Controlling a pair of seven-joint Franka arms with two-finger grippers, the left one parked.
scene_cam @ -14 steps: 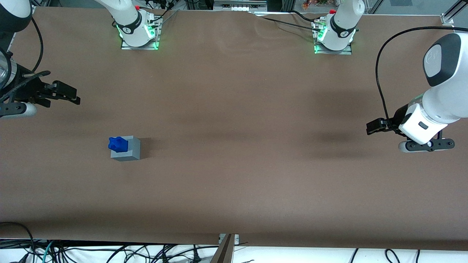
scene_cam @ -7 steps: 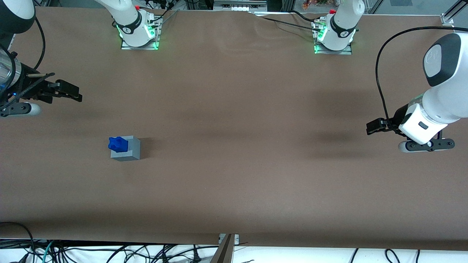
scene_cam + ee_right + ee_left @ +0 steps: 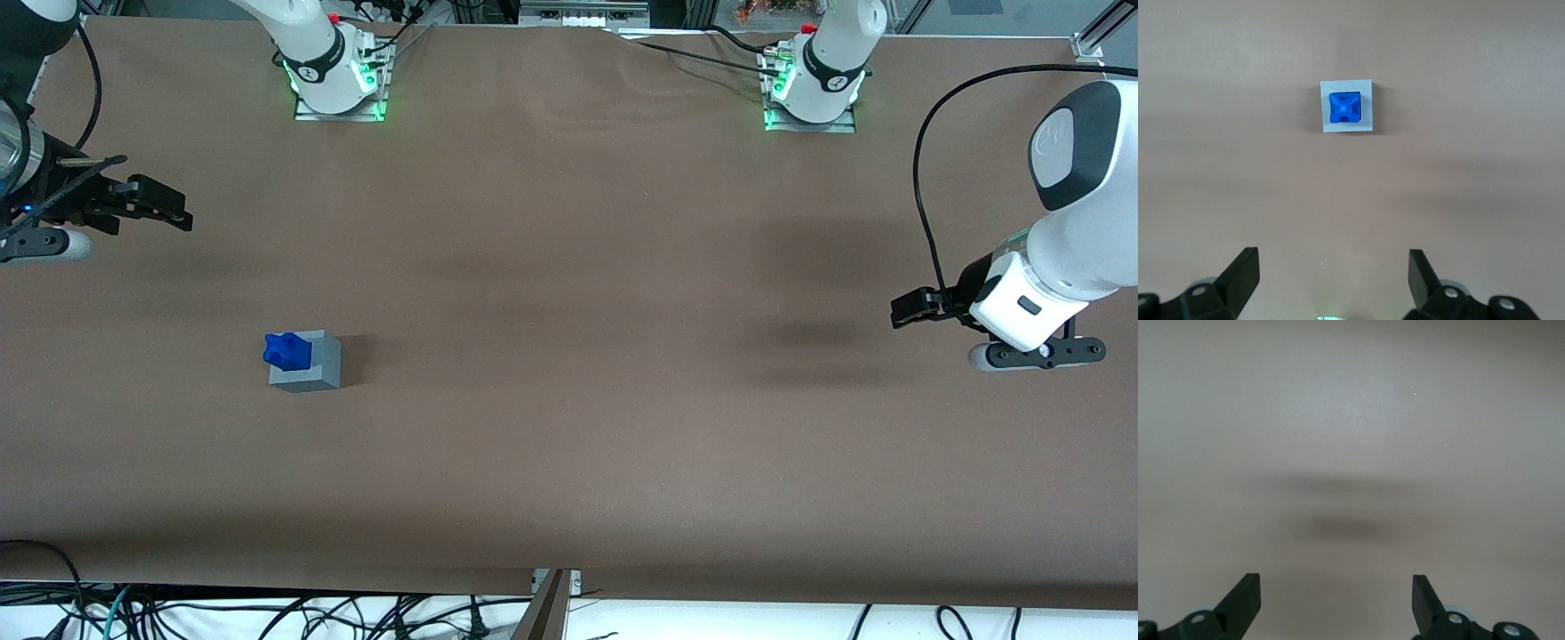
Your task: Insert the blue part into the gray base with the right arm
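Observation:
The blue part [image 3: 286, 350] sits in the top of the gray base [image 3: 307, 363] on the brown table, sticking up out of it. In the right wrist view the blue part [image 3: 1345, 108] fills the recess of the gray base [image 3: 1367, 107]. My right gripper [image 3: 169, 212] hangs well above the table at the working arm's end, farther from the front camera than the base and well apart from it. It is open and empty; its fingers [image 3: 1241, 269] show wide apart over bare table.
Two arm bases [image 3: 336, 76] with green lights stand at the table's edge farthest from the front camera. The brown table [image 3: 569, 400] stretches wide. Cables lie under the table's near edge.
My right gripper has drifted away from the front camera. The blue part and gray base have not moved.

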